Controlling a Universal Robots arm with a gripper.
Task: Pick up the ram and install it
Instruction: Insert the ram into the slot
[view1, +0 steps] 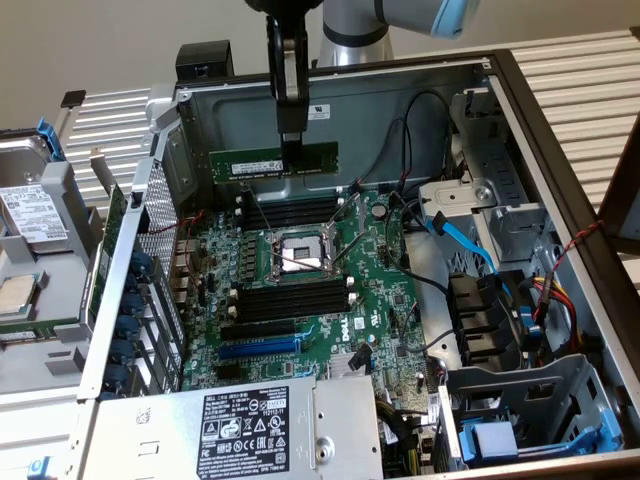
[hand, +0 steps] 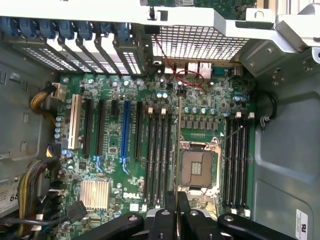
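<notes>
While it hangs above the motherboard (view1: 392, 300), the gripper (view1: 292, 155) pinches the ram (view1: 245, 163) narrowly.

My gripper (view1: 290, 148) is black; the ram (view1: 240, 163) in it is green with a pale label. In the exterior view, at six o'clock from it, the board (view1: 380, 300) is green, with black slots (view1: 290, 300). A blue slot (view1: 258, 348) lies at seven o'clock, and a blue cable (view1: 462, 243) at four.

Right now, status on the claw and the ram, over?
Claw shut on ram. Ram aloft over motherboard, not seated. Black slots empty. No obstruction seen.
</notes>
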